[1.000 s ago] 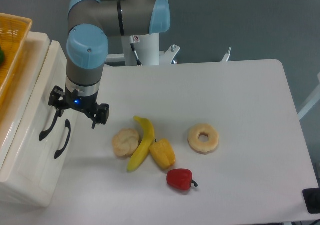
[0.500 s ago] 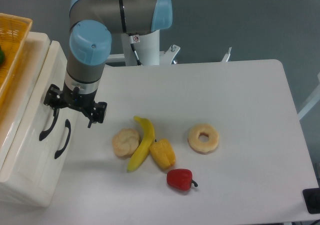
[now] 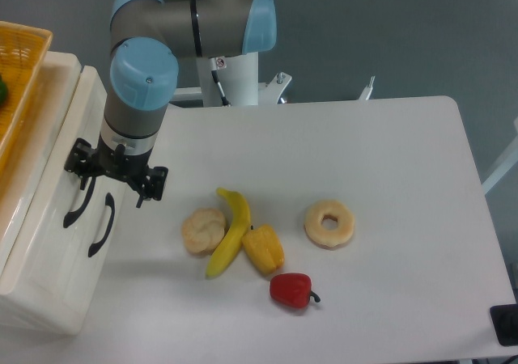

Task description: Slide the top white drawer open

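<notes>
The cream-white cabinet stands at the table's left edge, its front facing right. The top white drawer (image 3: 66, 141) is the upper band of that front, and it looks closed. Its curved black handle (image 3: 75, 208) sits just left of the lower drawer's like handle (image 3: 102, 226). My gripper (image 3: 116, 172) hangs from the arm just above and right of the handles. It is open and empty. Its left finger (image 3: 80, 155) is by the upper end of the top handle. Whether it touches the handle I cannot tell.
An orange basket (image 3: 18, 73) sits on the cabinet top. On the table to the right lie a pastry (image 3: 202, 230), a banana (image 3: 229, 231), a yellow pepper (image 3: 264, 249), a red pepper (image 3: 291, 289) and a donut (image 3: 329, 223).
My gripper has moved left and slightly up, closer to the cabinet front and the top drawer's handle. The drawers and the food have not moved.
</notes>
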`<state>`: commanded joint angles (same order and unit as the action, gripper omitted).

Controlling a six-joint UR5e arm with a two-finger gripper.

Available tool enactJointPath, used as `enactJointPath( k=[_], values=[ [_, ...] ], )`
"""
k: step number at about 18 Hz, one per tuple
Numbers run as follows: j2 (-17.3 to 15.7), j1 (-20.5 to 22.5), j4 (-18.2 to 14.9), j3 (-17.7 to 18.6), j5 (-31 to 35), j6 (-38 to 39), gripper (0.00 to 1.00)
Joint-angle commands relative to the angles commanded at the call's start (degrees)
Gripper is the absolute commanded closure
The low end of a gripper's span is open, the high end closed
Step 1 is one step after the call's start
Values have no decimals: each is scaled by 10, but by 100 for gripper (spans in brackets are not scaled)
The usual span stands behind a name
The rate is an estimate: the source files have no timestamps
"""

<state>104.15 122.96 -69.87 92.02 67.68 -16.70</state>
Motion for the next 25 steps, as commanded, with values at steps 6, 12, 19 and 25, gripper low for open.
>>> enactJointPath(
  k=[6, 12, 19, 25],
  values=[
    [7, -1, 0, 0, -8, 0, 0],
    [11, -1, 0, 0, -7, 0, 0],
    [26, 1, 0, -11, -2, -1, 0],
    [29, 4, 0, -18, 1, -4, 0]
  ],
)
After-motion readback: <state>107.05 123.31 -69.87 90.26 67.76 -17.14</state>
